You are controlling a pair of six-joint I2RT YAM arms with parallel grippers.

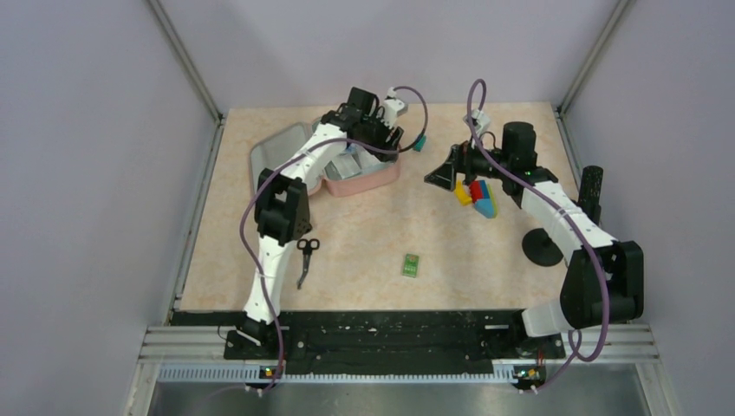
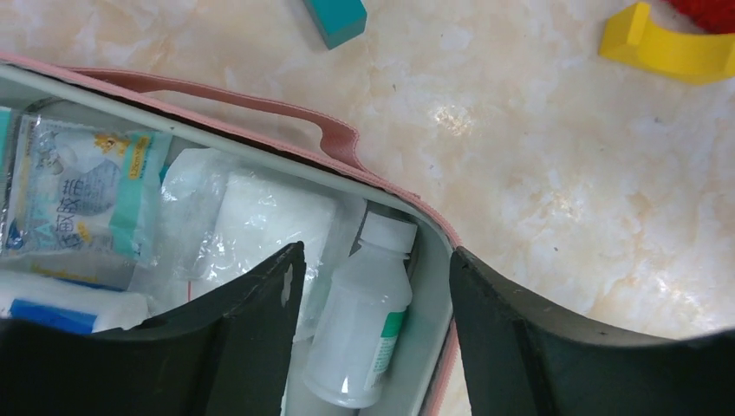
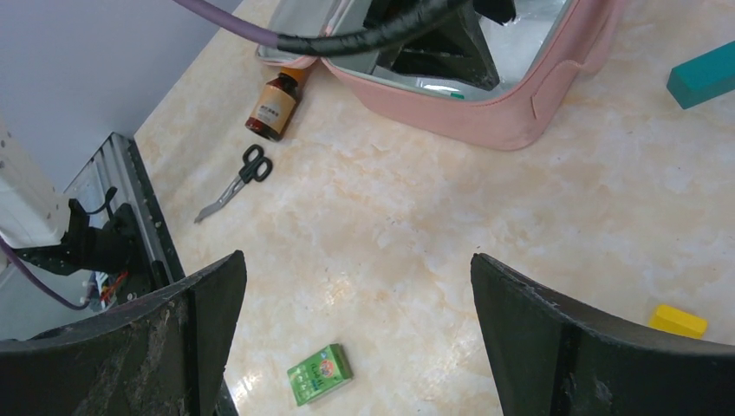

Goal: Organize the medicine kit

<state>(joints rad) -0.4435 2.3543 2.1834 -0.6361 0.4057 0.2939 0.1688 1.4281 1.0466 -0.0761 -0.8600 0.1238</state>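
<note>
The pink medicine kit [image 1: 364, 184] lies open at the back of the table, its lid [image 1: 276, 152] folded out to the left. My left gripper [image 1: 382, 139] hovers over the kit's right end, open; in the left wrist view [image 2: 377, 256] a white plastic bottle [image 2: 362, 322] lies in the kit between the jaws, with a gap on each side. Sachets and gauze packs [image 2: 82, 186] fill the rest of the kit. My right gripper [image 1: 440, 178] is open and empty above the table, right of the kit [image 3: 485, 121]. A small green box [image 3: 320, 373] lies below it.
Scissors [image 1: 305, 258] and the green box [image 1: 411, 264] lie at the front. A brown bottle [image 3: 276, 104] lies by the kit's near edge. A teal block [image 1: 419, 144] sits right of the kit; yellow [image 1: 464, 192], red and blue blocks sit under the right arm. A black disc [image 1: 543, 247] stands at the right.
</note>
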